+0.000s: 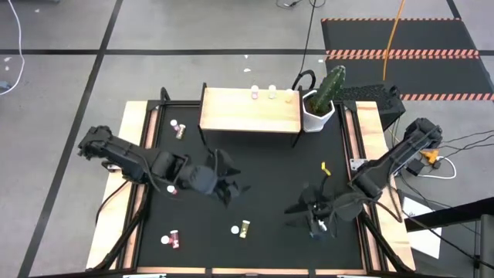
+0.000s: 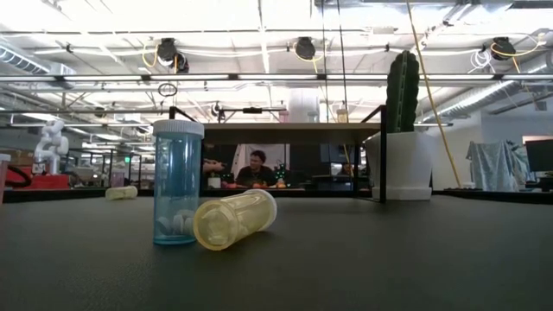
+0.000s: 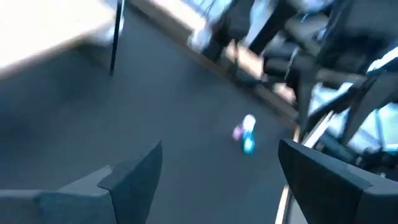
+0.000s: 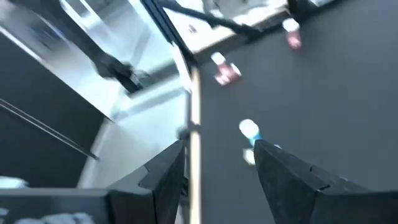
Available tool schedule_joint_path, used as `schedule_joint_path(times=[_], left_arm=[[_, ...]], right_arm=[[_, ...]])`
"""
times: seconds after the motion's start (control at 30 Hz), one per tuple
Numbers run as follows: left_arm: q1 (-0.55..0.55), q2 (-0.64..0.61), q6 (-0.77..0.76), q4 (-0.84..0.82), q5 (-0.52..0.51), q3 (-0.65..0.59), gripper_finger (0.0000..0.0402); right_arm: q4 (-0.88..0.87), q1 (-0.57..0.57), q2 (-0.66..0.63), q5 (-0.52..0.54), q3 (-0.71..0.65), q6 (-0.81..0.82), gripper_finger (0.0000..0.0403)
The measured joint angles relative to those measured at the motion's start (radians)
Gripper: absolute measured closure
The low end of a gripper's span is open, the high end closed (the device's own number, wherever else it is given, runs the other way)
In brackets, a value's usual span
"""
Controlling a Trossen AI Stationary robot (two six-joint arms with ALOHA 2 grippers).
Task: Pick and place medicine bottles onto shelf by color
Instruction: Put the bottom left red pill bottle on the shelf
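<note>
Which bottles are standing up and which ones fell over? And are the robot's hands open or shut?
Teal bottle: standing upright, cap on.
Yellow bottle: lying on its side beside the teal one.
Three bottles: standing on the shelf.
Cactus pot: upright, next to the shelf.
Left gripper: open, empty.
Right gripper: open, empty.
</note>
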Motion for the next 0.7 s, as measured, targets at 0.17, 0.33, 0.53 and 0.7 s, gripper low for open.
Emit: schedule_joint_path(times=[0.17,0.33,0.53,0.7], left_arm=[[-0.052,0.042,-0.129,-0.010,-0.015,0.000,0.0080],[-0.065,0.057,-0.168,-0.048,-0.022,0.001,0.0080],[-0.050,0.061,-0.295,-0.202,-0.016,0.002,0.0080],[-0.050,0.061,-0.340,-0.342,0.011,0.002,0.0080]], right_arm=[[0.350,-0.015,0.001,-0.011,-0.199,0.088,0.0216],[0.428,-0.015,0.000,-0.011,-0.312,0.301,0.0216],[0.257,0.000,0.000,-0.006,-0.326,0.491,0.0217],[0.067,-0.001,0.000,-0.007,-0.304,0.623,0.0238]])
